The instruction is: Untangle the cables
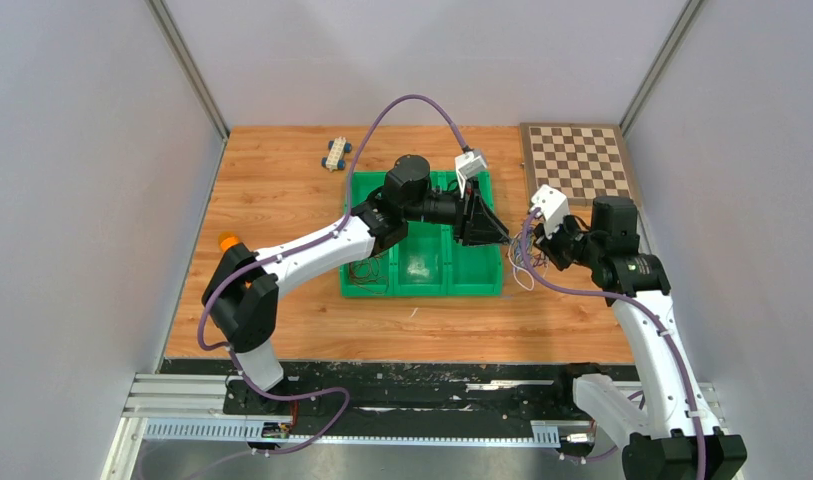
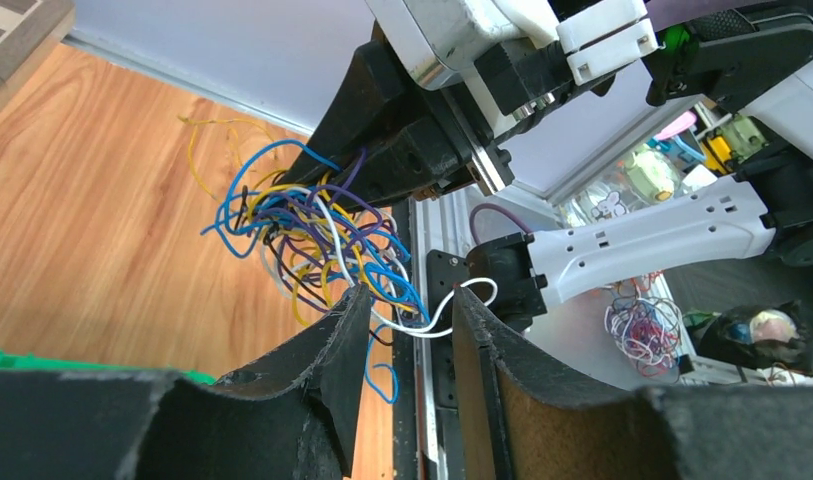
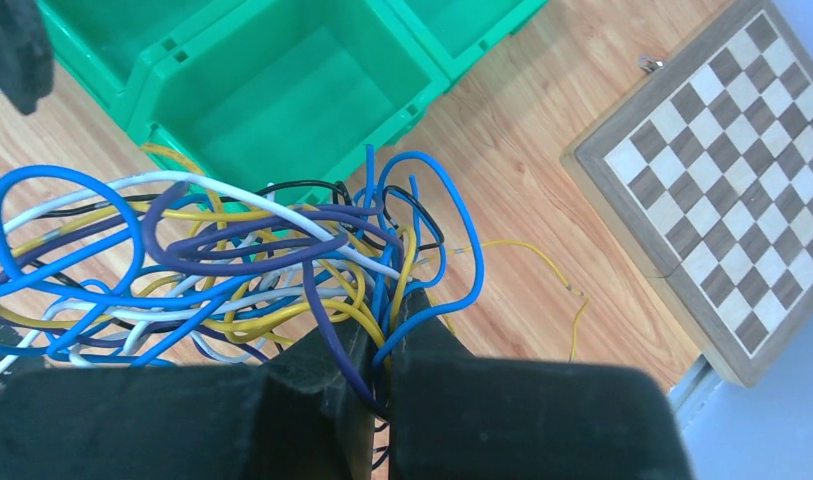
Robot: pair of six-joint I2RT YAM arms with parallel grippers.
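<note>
A tangle of thin blue, yellow, purple, white and black cables (image 3: 244,243) hangs right of centre in the overhead view. It is just right of the green plastic bins (image 1: 422,288) and above the wooden counter (image 1: 282,200). The right fingers (image 3: 327,375) are closed on several strands at the lower edge of the bundle. The left fingers (image 2: 332,335) stand apart at the near side of the clump, with a white strand and a blue one crossing the gap unpinched. A brown-and-cream chessboard (image 1: 578,160) lies at the counter's upper right corner.
</note>
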